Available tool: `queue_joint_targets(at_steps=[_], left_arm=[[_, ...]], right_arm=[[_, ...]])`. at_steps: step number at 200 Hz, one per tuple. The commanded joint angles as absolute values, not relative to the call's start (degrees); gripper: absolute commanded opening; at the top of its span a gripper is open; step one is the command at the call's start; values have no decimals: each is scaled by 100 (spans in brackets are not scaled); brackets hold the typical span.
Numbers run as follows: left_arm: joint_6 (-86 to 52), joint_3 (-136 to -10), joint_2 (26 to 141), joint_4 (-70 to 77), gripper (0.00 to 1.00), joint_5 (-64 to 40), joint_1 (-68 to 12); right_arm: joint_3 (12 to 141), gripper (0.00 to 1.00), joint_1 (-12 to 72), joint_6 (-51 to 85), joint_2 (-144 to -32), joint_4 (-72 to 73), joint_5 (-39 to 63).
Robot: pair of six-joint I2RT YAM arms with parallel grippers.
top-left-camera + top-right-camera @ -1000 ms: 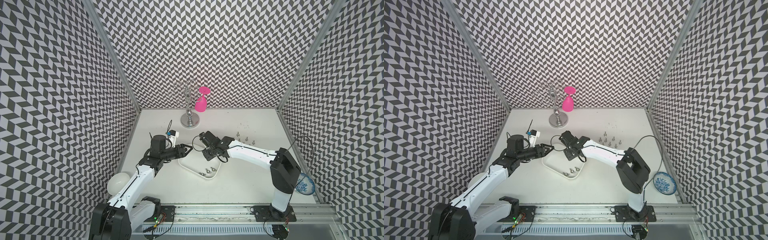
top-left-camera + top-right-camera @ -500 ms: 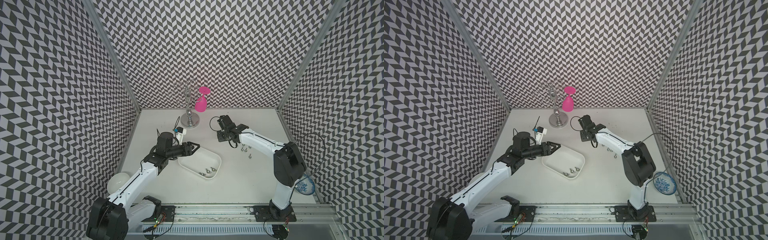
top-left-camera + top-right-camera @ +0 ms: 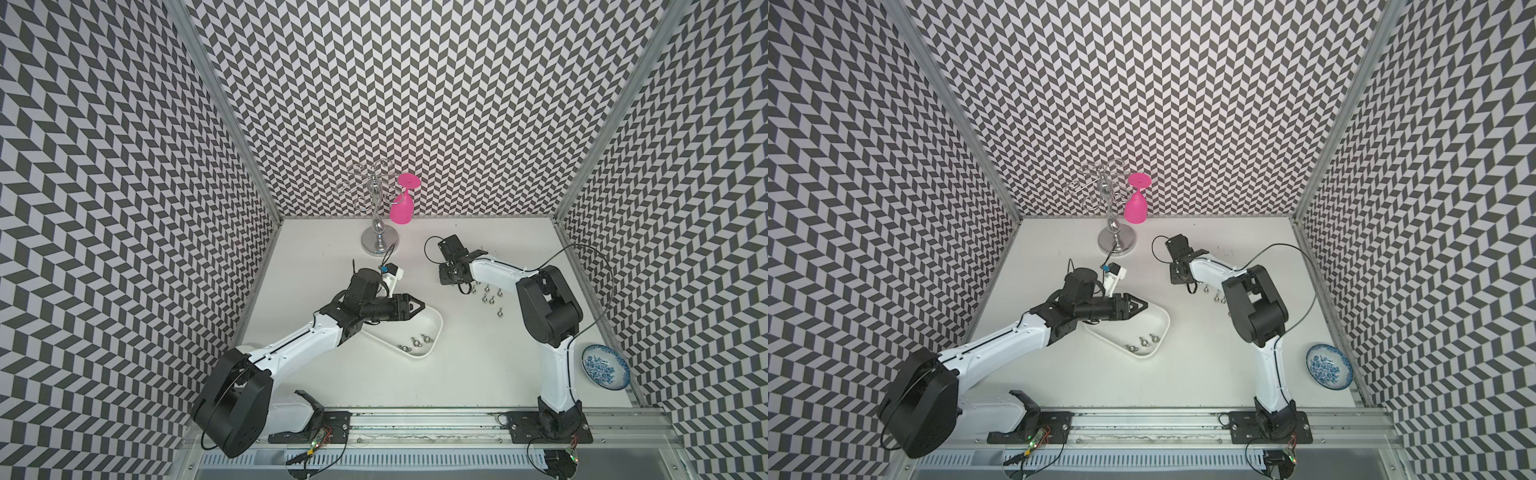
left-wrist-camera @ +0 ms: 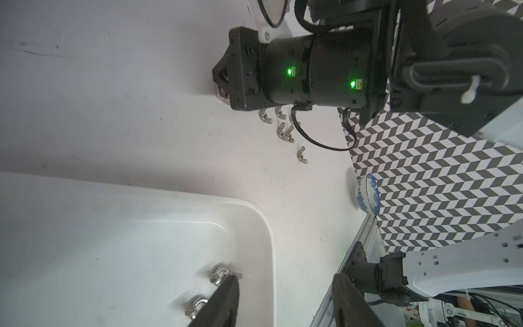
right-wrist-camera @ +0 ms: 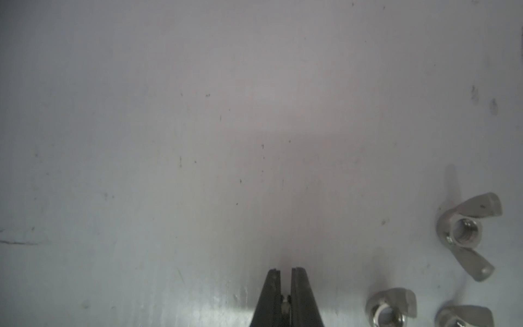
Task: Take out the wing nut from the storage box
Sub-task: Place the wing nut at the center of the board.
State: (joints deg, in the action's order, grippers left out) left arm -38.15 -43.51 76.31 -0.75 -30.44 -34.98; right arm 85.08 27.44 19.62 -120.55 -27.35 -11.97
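Over the storage box's (image 3: 395, 332) far-left end, the left gripper (image 3: 420, 309) hangs half open. Three wing nuts (image 3: 413, 343) lie near-right of it in the box, closest to this arm. Farther right, the right gripper (image 3: 464, 290) pinches a wing nut (image 4: 222, 93) low over the tabletop (image 3: 457, 374).

The storage box (image 3: 439, 328) is smooth white plastic with a soft gloss. Every wing nut (image 5: 464, 226) is bare silvery metal, slightly dull. The tabletop (image 3: 478, 374) is matt white, scuffed and speckled. At its rear edge are a mirror-polished metal stand (image 3: 379, 243) and a matt pink plastic goblet (image 3: 402, 210). Near its front right corner is a glossy glazed bowl (image 3: 604, 368).
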Motion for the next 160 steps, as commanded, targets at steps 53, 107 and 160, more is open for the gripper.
queue_joint_targets(at_steps=[53,107,160], left_arm=[[-3856,-4975,8282,10,56,-2699,-4007],[-3850,-5172,8525,-40,56,-2696,-4076],[-3749,-5339,8614,-164,56,-2693,-4088]], right_arm=[[8540,5,2548,1938,-12316,-2609,-1282],[8615,21,2495,1841,-12371,-2724,-1125],[8683,27,2470,1751,-12074,-2771,-1091]])
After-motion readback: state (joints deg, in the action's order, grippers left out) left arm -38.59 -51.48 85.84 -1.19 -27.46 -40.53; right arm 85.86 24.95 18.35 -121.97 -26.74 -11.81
